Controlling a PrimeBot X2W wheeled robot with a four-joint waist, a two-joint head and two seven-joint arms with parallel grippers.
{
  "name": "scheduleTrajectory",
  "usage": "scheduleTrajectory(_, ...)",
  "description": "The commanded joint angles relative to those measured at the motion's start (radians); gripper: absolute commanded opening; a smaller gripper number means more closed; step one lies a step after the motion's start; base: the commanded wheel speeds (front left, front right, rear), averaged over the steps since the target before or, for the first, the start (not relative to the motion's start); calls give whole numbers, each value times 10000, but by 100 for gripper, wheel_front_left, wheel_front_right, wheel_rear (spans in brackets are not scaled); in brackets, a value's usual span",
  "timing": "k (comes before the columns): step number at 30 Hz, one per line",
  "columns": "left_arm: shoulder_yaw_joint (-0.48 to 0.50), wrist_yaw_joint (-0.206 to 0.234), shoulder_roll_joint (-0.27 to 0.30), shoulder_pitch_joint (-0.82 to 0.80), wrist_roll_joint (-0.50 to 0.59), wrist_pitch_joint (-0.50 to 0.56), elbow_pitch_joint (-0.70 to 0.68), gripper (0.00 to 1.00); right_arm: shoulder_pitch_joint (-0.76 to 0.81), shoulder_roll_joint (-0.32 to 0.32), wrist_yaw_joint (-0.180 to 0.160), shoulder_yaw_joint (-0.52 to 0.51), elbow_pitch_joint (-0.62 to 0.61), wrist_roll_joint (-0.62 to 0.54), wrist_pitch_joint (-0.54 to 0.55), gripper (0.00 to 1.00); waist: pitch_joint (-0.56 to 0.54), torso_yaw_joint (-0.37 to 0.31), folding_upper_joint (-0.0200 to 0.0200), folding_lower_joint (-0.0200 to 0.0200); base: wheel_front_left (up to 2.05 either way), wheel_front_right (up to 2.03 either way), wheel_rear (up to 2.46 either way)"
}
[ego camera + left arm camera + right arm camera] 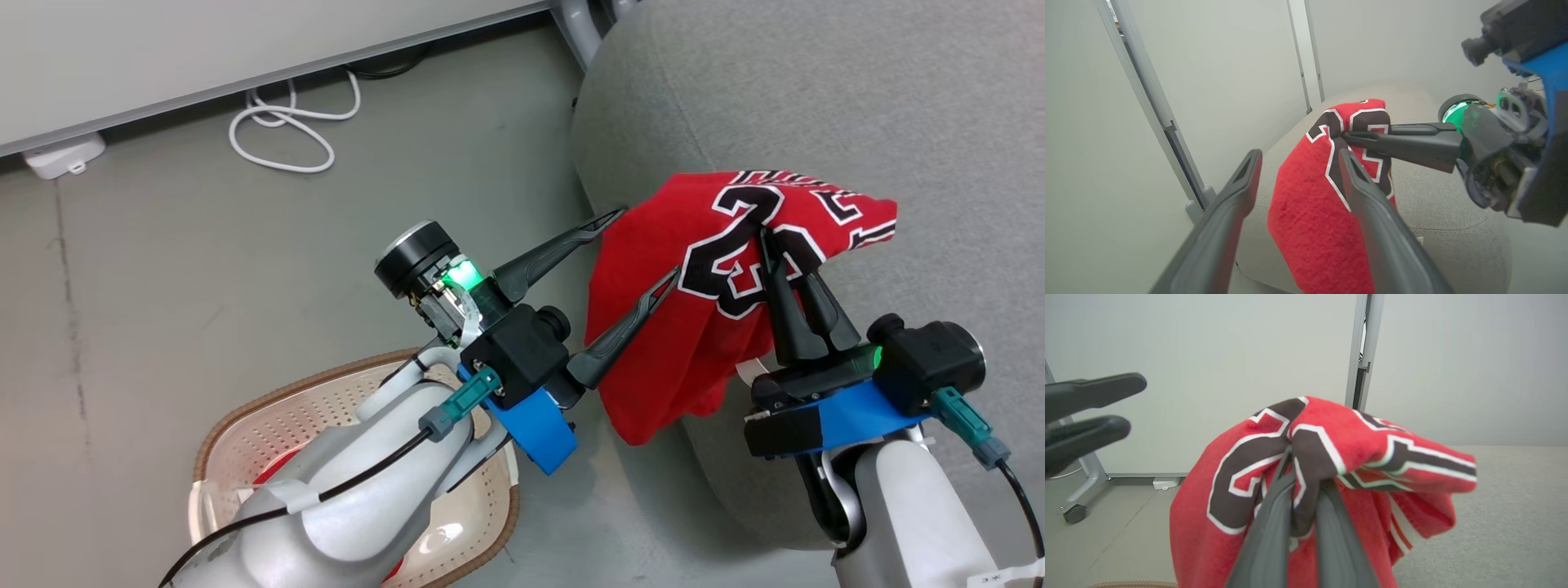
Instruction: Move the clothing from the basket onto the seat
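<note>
Pinching the red basketball jersey with the black-and-white "23" (653, 351) in the right tool (767, 245), fingers clamped tight on a bunched fold at the numbers, at the rounded edge of the big light-grey fabric sofa seat (816, 82); left tool (648, 243) spread wide just beside the cloth, gripping nothing. Looks halfway at best: jersey out of the small cream perforated plastic basket with the brown woven-look rim (261, 425) but crumpled, half hanging down the sofa's side, not yet released, with a scrap of red (276, 472) in the basket to fetch.
</note>
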Motion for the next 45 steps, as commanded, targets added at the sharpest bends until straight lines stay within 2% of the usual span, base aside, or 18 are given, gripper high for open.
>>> scheduleTrajectory(1,-11,-17,58,-119,-61,-28,43,100,129,7,5,-64,-72,18,-10,0,44,-181,0,0,0,0,0)
scheduleTrajectory(12,-189,-17,57,-191,-89,-28,71,100,61,6,5,-320,-229,60,-10,0,171,-412,0,0,0,0,0)
scheduleTrajectory(17,-207,-17,117,-350,-73,-28,35,100,-590,4,5,-736,-501,-170,-10,0,433,-321,0,0,0,0,0)
scheduleTrajectory(22,-232,-17,189,-596,42,-28,-2,100,-1841,-177,5,-1579,-823,-448,-10,0,1016,-195,0,0,0,0,0)
scheduleTrajectory(26,-346,-17,262,-934,141,-28,-15,100,-3064,-595,5,-2424,-997,-535,-10,0,1725,-19,0,0,0,0,0)
scheduleTrajectory(33,-528,-17,287,-1632,324,-28,-61,100,-4899,-1774,5,-4014,-995,-698,-8,0,3086,438,0,0,0,0,0)
scheduleTrajectory(38,-683,-17,303,-2030,397,-28,-83,100,-5988,-2785,3,-4791,-453,-735,-8,0,3900,687,0,0,0,0,0)
scheduleTrajectory(45,-798,-17,333,-2426,466,-28,-97,100,-7068,-3620,3,-5275,1139,-863,-10,0,4697,903,0,0,0,0,0)
